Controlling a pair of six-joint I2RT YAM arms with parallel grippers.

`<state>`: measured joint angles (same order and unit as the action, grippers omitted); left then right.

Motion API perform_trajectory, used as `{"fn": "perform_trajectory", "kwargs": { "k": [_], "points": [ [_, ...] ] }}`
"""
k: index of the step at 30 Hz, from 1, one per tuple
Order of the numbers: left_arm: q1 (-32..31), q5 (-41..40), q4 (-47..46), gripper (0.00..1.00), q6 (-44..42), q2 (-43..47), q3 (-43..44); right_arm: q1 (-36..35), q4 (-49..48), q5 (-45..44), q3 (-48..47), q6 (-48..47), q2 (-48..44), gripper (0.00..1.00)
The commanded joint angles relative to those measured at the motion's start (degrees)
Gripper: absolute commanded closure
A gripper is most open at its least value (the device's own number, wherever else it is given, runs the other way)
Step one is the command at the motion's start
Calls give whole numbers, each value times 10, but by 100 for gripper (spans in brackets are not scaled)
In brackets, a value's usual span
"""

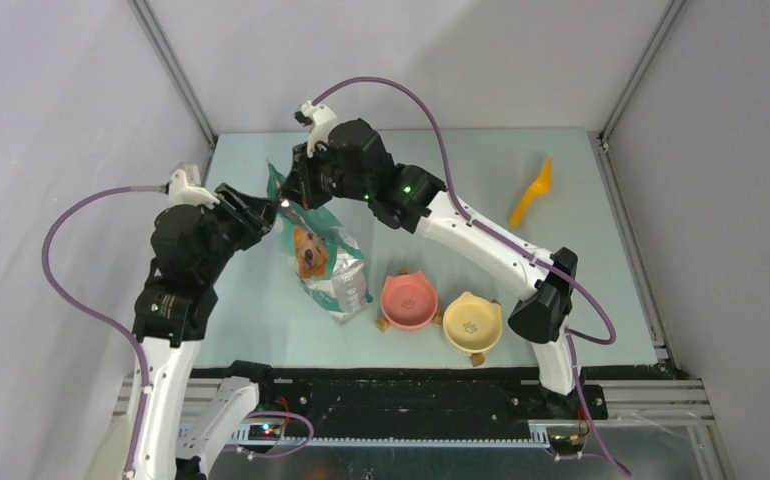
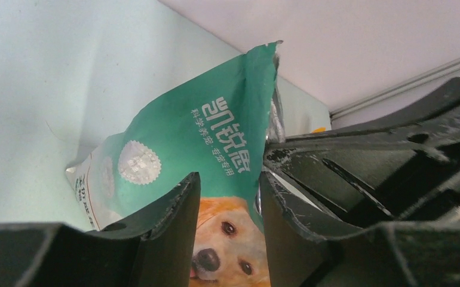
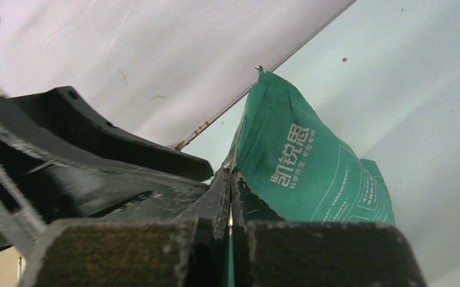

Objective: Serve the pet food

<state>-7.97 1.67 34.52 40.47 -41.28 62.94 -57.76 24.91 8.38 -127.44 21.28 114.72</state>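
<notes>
The green-white foil bag [image 1: 326, 265] with a golden dog stands upright left of the table's middle. It also shows in the left wrist view [image 2: 215, 119] and the right wrist view [image 3: 299, 161]. The pet food is hidden inside the bag. My right gripper [image 1: 291, 195] is shut on the bag's top edge, and a thin strip of foil is pinched between its jaws [image 3: 230, 179]. My left gripper [image 1: 266, 212] is open at the bag's upper left. The dog print shows between its spread fingers [image 2: 229, 179], and I cannot tell whether they touch the bag.
A pink cat-eared bowl [image 1: 408, 300] and a yellow one [image 1: 472, 322] stand side by side near the front edge, right of the bag. An orange scoop [image 1: 531, 192] lies at the back right. Walls and frame rails close in the pale green table [image 1: 461, 170].
</notes>
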Motion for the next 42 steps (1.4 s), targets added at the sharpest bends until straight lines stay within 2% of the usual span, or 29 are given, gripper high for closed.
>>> {"fn": "perform_trajectory", "kwargs": {
  "k": [1, 8, 15, 27, 36, 37, 40, 42],
  "points": [
    [5, 31, -8, 54, -4, -20, 4, -4, 1, 1, 5, -11, -35, 100],
    [4, -1, 5, 66, 2, -16, 0, -8, -5, -21, 13, -21, -42, 100],
    [4, 18, 5, 76, 6, -31, 0, -12, -9, -26, 14, -29, -49, 100],
    [3, 75, -53, 77, 50, -51, -31, -30, -2, -42, 6, -68, -51, 100],
    [-19, 73, -121, 76, 73, -48, -52, -31, 24, -32, -25, -83, -37, 100],
    [-23, 72, -124, 78, 73, -49, -52, -31, 27, -29, -27, -83, -36, 100],
    [-33, 48, -127, 98, 71, -53, -50, -32, 28, -22, -32, -86, -37, 100],
    [-44, 8, -104, 100, 61, -53, -42, -32, 28, -21, -33, -88, -39, 100]
  ]
}}
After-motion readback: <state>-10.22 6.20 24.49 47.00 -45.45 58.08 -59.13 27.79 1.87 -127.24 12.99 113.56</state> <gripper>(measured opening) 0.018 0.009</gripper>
